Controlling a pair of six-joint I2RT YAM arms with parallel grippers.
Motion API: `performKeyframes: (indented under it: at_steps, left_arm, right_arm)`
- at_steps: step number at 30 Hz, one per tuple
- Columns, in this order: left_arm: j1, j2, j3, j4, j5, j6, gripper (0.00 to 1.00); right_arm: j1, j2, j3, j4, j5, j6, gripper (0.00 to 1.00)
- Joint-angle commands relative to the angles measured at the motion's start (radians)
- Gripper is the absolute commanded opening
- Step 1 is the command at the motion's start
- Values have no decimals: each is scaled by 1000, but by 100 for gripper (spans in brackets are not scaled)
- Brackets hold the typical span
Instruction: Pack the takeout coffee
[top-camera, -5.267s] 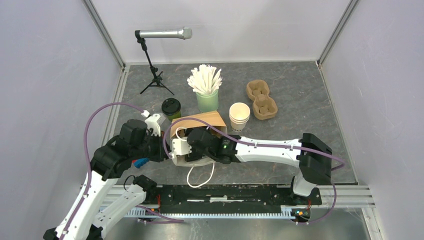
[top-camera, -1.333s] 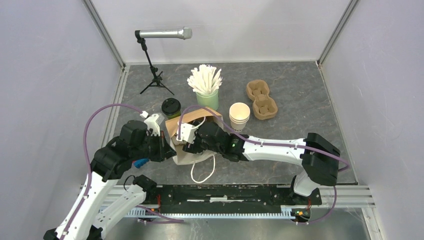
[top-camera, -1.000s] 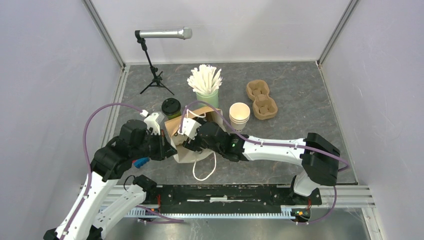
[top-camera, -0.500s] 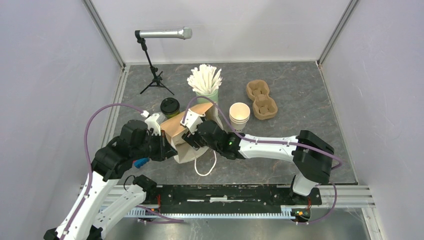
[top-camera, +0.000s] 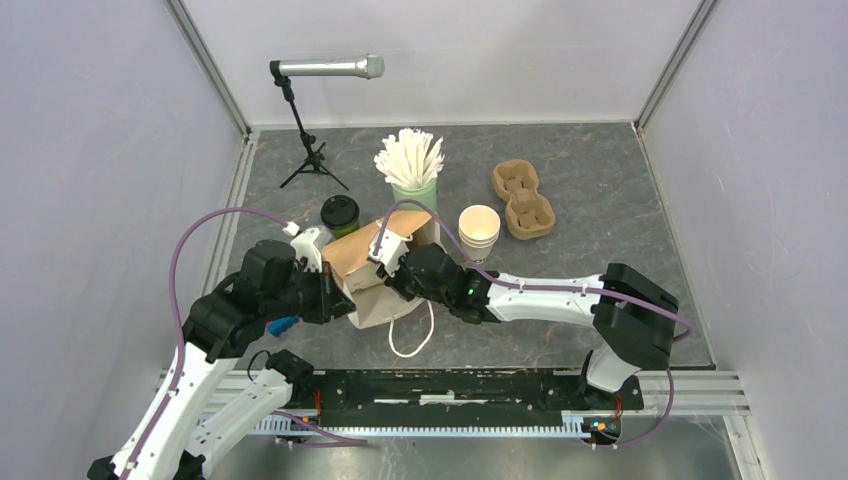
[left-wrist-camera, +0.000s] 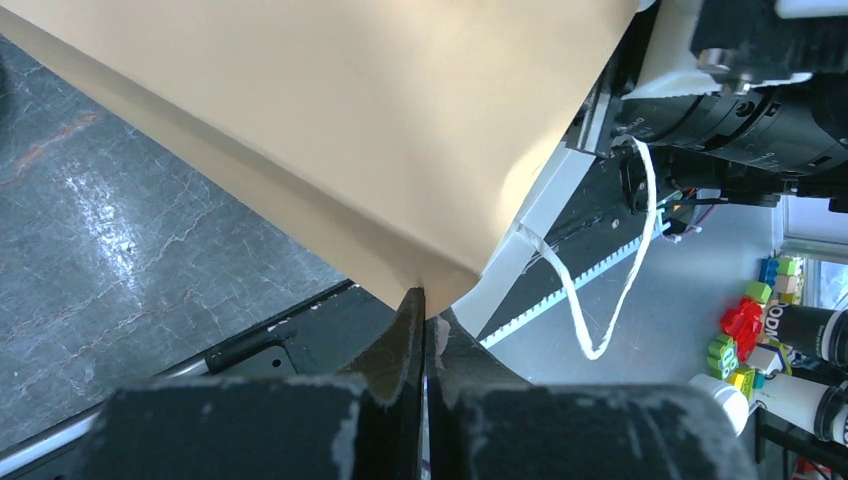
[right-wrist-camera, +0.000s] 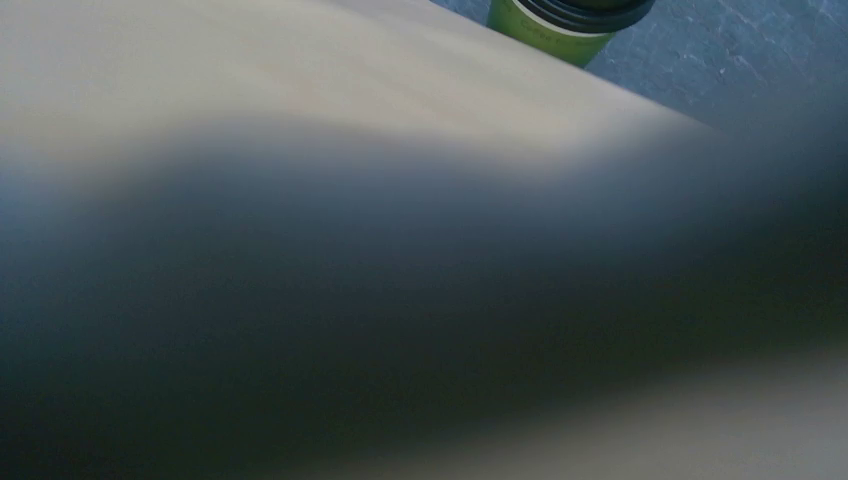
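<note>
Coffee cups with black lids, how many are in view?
1: a green cup standing just behind the paper bag. Others may be hidden inside the bag.

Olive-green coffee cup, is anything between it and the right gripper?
Yes, the brown paper bag. The right gripper is right at the bag's panel, which fills most of the right wrist view, and the olive-green cup stands just past the bag's far edge.

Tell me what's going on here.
The left gripper is pinched shut on a corner of the brown paper bag. The right gripper is up against the bag, and its jaws are hidden. The olive-green lidded cup stands on the table behind the bag, not yet packed.
</note>
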Motion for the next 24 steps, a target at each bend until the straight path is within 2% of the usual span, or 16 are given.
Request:
performKeyframes:
  at_steps: [1,5,9,10,12,15,16,19,24]
  left_arm:
    - [-4,-2,18,12,33,-27,2]
    - [-4,-6,23,20,37,-37,2]
    - [-4,-10,22,37,66,-47,2]
    - [-4,-12,20,40,76,-47,2]
    - [-4,-15,16,48,90,-51,2]
    - [-4,-19,5,73,122,-61,2]
    - [-4,-17,2,80,137,-64,2]
    - [-5,-8,3,96,165,-76,2]
    - [-4,9,17,99,188,-75,2]
  right_arm:
    - [-3,-56,-18,52,-65,-21,23]
    - [-4,-96,-36,59,-104,-41,10]
    - [-4,-159,-64,27,-110,-52,3]
    - [-4,-172,-72,15,-92,-52,7]
    - [-3,-193,-83,-13,-48,-46,29]
    - [-5,-196,-73,-54,20,-45,52]
    - [-5,-191,-62,-68,32,-47,56]
    - [-16,-188,-31,-112,8,-59,58]
    - [-47,-207,-36,-187,-107,-275,59]
